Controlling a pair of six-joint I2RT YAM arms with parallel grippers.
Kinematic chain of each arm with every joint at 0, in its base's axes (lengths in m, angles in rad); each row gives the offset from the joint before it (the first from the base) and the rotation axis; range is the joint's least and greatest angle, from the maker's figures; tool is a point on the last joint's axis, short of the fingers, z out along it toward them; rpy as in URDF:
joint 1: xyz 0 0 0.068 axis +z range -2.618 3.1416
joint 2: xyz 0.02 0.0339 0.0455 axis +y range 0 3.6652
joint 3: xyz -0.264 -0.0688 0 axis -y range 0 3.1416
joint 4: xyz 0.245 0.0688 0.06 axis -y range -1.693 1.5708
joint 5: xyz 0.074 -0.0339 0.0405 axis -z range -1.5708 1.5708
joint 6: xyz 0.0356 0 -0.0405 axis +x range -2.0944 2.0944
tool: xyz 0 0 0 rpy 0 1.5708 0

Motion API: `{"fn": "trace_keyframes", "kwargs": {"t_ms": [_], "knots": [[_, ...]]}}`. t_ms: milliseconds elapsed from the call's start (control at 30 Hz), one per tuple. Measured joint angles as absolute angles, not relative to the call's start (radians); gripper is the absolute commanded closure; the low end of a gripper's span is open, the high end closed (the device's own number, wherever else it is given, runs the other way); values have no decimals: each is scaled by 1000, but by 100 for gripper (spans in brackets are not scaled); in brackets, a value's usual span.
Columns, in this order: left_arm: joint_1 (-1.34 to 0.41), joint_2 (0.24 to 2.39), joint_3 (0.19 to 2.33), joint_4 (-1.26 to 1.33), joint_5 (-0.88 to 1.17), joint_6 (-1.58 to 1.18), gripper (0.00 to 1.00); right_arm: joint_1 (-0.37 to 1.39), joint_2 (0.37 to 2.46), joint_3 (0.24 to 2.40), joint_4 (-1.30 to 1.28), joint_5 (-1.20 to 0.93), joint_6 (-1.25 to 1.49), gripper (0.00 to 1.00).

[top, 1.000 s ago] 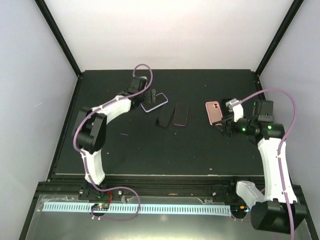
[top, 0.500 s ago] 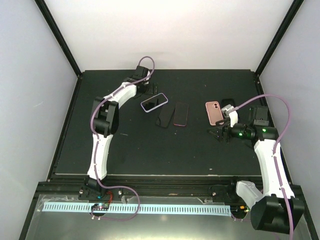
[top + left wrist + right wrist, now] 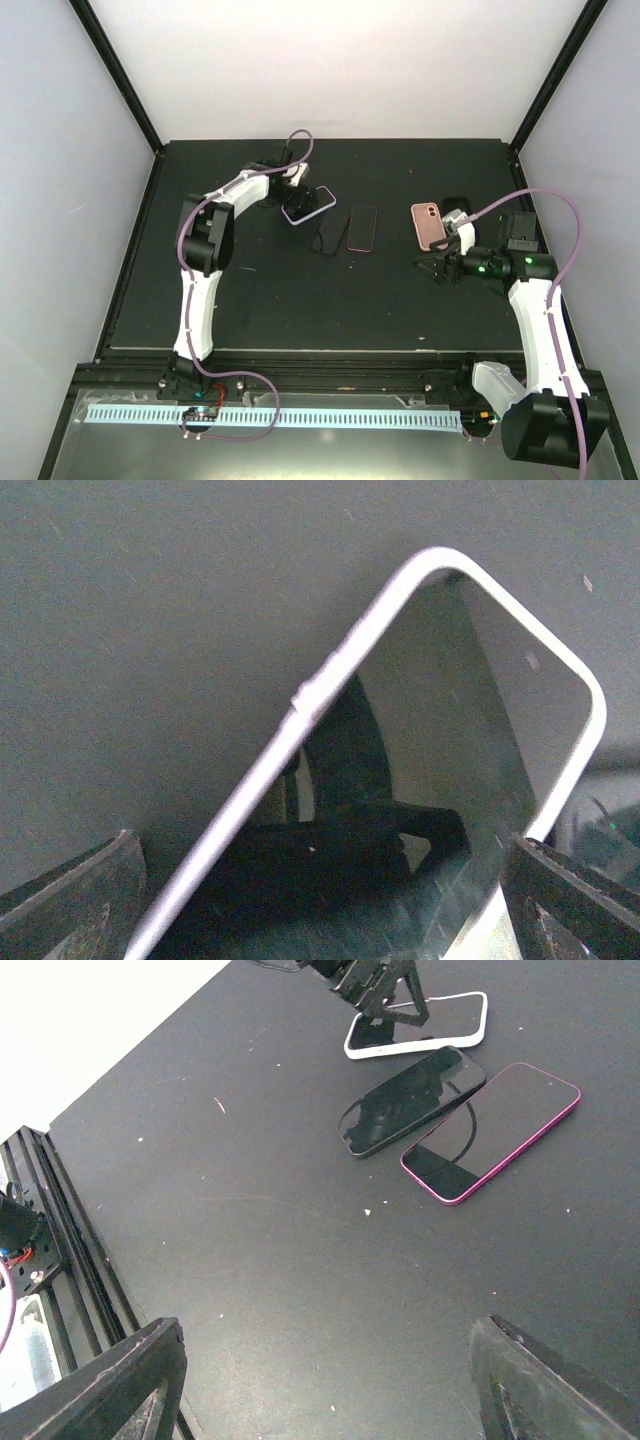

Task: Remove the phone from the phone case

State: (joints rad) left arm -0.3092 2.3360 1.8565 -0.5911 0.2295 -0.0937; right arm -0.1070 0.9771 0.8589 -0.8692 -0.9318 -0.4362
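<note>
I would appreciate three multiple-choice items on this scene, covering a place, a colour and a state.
1. Top view: the pink-rimmed phone lies A left of, B right of, C far from the black phone.
2. Rim of the cased phone at the left gripper: A whitish B red C green
3. The right gripper is: A open, empty B shut on a phone C shut on a cable
Key: B, it adjoins the black one's right edge; A, pale rim in the wrist views; A, jaws apart, nothing between.

The phone [image 3: 310, 204] lies screen up, dark and shiny, snug in a white case [image 3: 315, 692], turned slantwise.
</note>
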Motion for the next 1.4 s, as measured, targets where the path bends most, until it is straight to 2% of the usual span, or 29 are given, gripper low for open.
{"fn": "trace_keyframes", "kwargs": {"t_ms": [167, 333, 600, 733, 867, 1067, 1267, 1300, 1400], "knots": [[-326, 2244, 1707, -567, 285, -62, 2, -107, 978, 859, -876, -940, -441, 22], [-359, 2236, 1693, -570, 226, -36, 3, -107, 978, 860, -878, -947, -445, 22], [-408, 2236, 1692, -596, 75, -11, 15, -107, 978, 860, -883, -947, -448, 22], [-415, 2236, 1692, -606, 55, -7, 15, -107, 978, 860, -883, -947, -448, 22], [-429, 2231, 1684, -610, 28, -10, 25, -107, 982, 860, -883, -947, -448, 22], [-467, 2047, 1401, -545, -38, -139, 33, -107, 983, 863, -884, -947, -448, 22], [-536, 1768, 1032, -535, -59, -270, 31, -107, 983, 863, -883, -947, -448, 21], [-559, 1718, 969, -526, -59, -292, 29, -107, 983, 863, -884, -946, -448, 21], [-606, 1625, 865, -526, -43, -327, 13, -107, 981, 863, -883, -946, -448, 21]]}}
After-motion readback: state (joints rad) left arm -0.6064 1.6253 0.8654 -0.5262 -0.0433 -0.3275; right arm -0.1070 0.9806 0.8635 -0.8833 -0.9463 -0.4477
